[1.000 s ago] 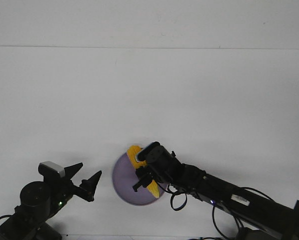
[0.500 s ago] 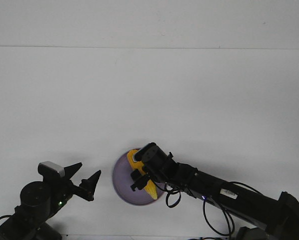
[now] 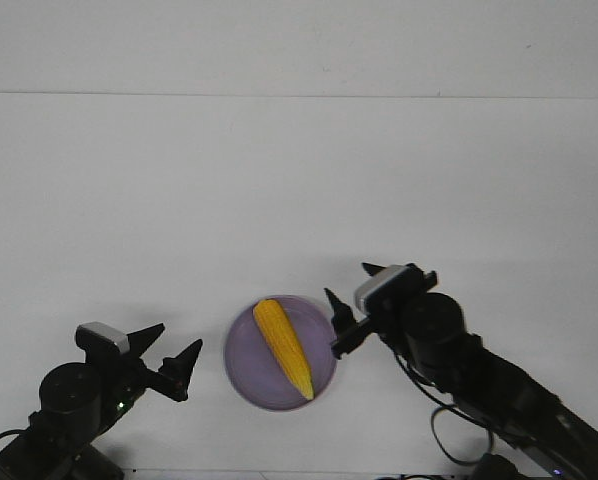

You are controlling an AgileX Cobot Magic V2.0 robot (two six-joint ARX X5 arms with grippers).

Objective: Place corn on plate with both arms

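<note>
we log: corn (image 3: 283, 347) lying on plate (image 3: 249, 382); left gripper (image 3: 169, 355) and right gripper (image 3: 354, 300), fingers spread, empty.

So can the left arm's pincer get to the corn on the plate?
Probably yes. The left pincer is open and points toward the plate, with only bare table between them, and the corn lies uncovered.

corn (image 3: 283, 347): bumpy, kernel-textured | plate (image 3: 247, 374): smooth matt plastic | table (image 3: 299, 200): matt white
</note>
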